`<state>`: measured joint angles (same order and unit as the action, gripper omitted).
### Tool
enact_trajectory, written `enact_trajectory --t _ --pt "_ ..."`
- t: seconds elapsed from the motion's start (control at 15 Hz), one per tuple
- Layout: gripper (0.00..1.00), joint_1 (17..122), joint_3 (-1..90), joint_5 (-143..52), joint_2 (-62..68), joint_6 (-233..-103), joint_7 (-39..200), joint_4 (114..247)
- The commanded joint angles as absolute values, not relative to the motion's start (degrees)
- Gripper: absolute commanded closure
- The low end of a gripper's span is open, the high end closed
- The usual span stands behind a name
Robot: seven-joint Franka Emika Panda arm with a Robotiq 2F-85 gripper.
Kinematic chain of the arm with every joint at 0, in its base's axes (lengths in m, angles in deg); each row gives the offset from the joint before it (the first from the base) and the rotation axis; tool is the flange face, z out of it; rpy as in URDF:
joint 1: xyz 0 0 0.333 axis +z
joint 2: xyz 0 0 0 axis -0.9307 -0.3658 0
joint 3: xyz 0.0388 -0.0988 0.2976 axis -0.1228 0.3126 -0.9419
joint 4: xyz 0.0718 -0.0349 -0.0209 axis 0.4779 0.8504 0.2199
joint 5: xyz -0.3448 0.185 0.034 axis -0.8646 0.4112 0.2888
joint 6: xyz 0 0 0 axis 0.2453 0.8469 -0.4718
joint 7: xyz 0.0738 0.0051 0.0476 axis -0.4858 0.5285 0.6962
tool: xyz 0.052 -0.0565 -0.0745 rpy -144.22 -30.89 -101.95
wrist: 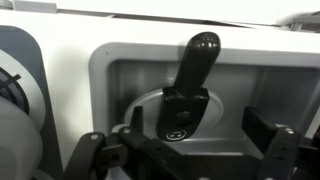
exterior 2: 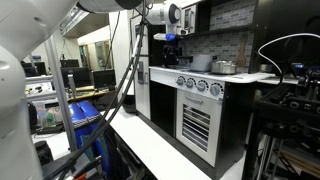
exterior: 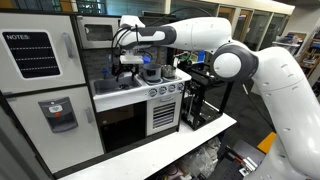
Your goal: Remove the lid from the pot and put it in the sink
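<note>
Black Robotiq gripper sits low over the shallow rectangular pale grey plastic sink of the white toy kitchen, white Panda arm reaching in across the counter. Jaws spread wide: in the wrist view the black fingers stand at either side of the frame, nothing clamped between them. Black lever-shaped handle lies in the basin, right in line with the gap between the fingers.

Small squat grey metal pot sits on the stove top just beside the sink, apart from the gripper.

Small round dark-grey lid: can't place it for sure. Wrist view shows a faint round outline on the basin floor under the black handle, but can't tell whether that's the lid or moulding. Pot too small in both exterior views to say whether it's covered
</note>
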<state>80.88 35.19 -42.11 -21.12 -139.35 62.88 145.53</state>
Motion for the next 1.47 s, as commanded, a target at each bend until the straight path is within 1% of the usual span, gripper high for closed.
enact_trajectory --t 0.0,0.4,0.73,1.13,1.4 --pt "0.0 81.14 35.45 -42.7 -19.15 -136.94 62.51 145.48" --pt "0.0 82.15 35.66 -44.15 -15.29 -137.45 62.19 147.55" --pt "0.0 82.53 35.66 -44.51 -10.5 -139.33 60.88 151.87" --pt "0.0 83.17 35.68 -46.0 -3.1 -140.45 57.42 160.02" --pt "0.0 83.41 35.39 -45.92 3.46 -143.49 55.06 168.89"
